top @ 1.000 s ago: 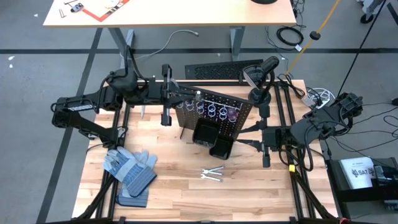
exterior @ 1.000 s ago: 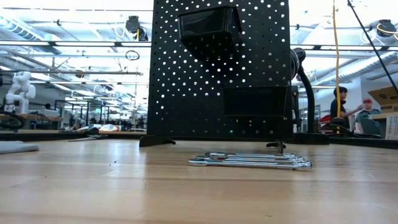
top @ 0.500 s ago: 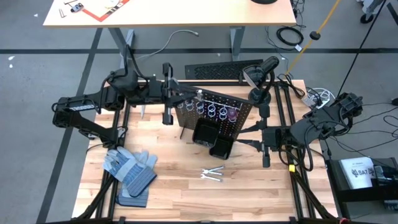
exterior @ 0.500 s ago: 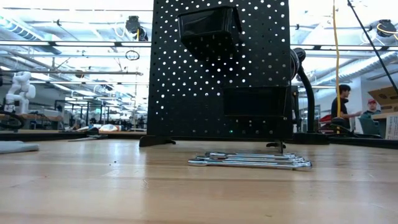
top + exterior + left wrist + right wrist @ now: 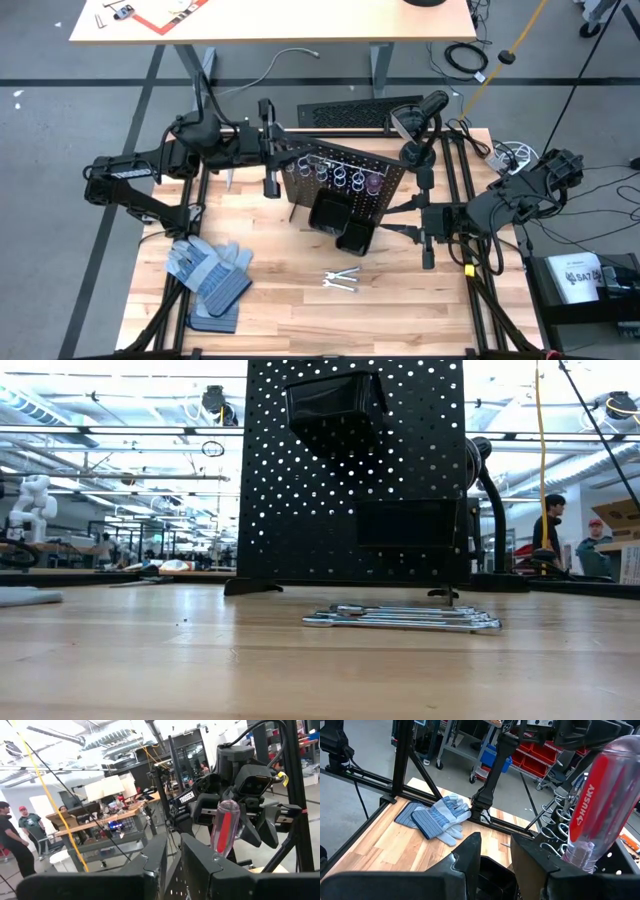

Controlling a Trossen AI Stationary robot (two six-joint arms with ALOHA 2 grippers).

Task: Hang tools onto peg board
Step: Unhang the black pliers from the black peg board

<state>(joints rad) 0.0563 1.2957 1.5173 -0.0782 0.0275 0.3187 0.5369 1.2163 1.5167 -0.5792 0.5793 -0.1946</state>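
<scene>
The peg board [image 5: 345, 180] stands upright at the middle of the table, with a row of silver rings along its top. A red-handled screwdriver [image 5: 372, 183] stands handle-up in one ring and shows close by in both wrist views [image 5: 225, 827] [image 5: 597, 800]. Silver wrenches [image 5: 341, 280] lie flat on the wood in front of the board [image 5: 400, 620]. My left gripper [image 5: 288, 150] hovers at the board's left top corner, fingers a narrow gap apart [image 5: 173, 852] and empty. My right gripper [image 5: 397, 222] waits at the board's right end, open and empty [image 5: 496, 850].
Black bins [image 5: 330, 212] hang on the board's near face. Blue-grey gloves [image 5: 208, 275] lie at the near left. A ribbed black mat [image 5: 345, 115] lies beyond the table's far edge. Bare wood surrounds the wrenches. People stand in the room behind [image 5: 550, 530].
</scene>
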